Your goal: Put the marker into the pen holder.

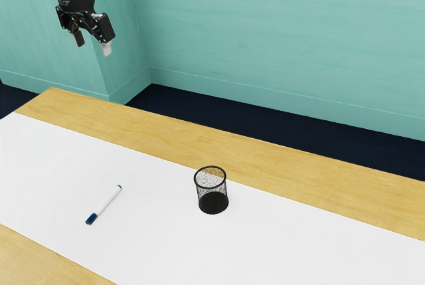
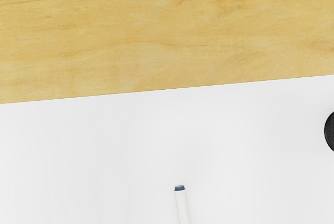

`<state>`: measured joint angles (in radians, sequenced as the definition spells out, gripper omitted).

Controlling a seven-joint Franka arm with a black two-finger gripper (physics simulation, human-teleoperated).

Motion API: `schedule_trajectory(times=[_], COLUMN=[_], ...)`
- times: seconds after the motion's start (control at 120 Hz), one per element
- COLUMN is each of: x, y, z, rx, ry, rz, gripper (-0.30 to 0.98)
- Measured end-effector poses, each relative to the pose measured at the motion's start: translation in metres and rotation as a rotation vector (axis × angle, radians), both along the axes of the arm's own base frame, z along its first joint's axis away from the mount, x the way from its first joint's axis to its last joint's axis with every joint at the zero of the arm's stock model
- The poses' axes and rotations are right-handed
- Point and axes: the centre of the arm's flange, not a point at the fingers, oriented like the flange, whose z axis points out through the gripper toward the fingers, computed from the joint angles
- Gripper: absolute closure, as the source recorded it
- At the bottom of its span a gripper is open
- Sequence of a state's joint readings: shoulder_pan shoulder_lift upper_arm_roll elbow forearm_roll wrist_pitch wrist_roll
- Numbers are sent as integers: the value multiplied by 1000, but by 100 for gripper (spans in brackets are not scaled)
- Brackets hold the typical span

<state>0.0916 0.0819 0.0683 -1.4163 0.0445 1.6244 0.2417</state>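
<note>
from the exterior view's left, the gripper [image 1: 93,44] hangs high with its fingers parted, holding nothing. next comes the marker [image 1: 105,204], lying on the white strip [image 1: 153,248], well apart from the gripper. toward the view's right the pen holder [image 1: 213,201] stands upright and empty, so grasping, carrying and inserting all seem left.

The exterior view slants down from the side. The wrist view faces down, nearer. Both share marker [image 1: 106,203], pen holder [image 1: 213,203].
</note>
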Motion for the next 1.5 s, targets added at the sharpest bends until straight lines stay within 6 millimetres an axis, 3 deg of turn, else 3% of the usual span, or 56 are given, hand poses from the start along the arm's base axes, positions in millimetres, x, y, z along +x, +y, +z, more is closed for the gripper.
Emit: schedule_trajectory(times=[0.325,0.375,0.442,0.508,0.583,0.633,0.7,0.8,0.883,1.1,1.308,1.5], x=[3,10,25,24,-1,-22,-45,-77,-85,-74,-69,-65], y=[4,-1,-24,-36,-17,2,14,18,20,13,14,14], z=[-7,-18,-55,-120,-204,-250,-291,-333,-356,-401,-419,-422], rx=[-64,-52,-32,-28,-42,-58,-76,-90,-92,-78,-72,-67], ry=[10,37,122,265,425,495,543,567,559,529,503,485], rz=[12,4,-29,-33,24,73,118,156,171,171,183,189], gripper=[0,0,0,0,0,0,0,0,0,0,1,24])
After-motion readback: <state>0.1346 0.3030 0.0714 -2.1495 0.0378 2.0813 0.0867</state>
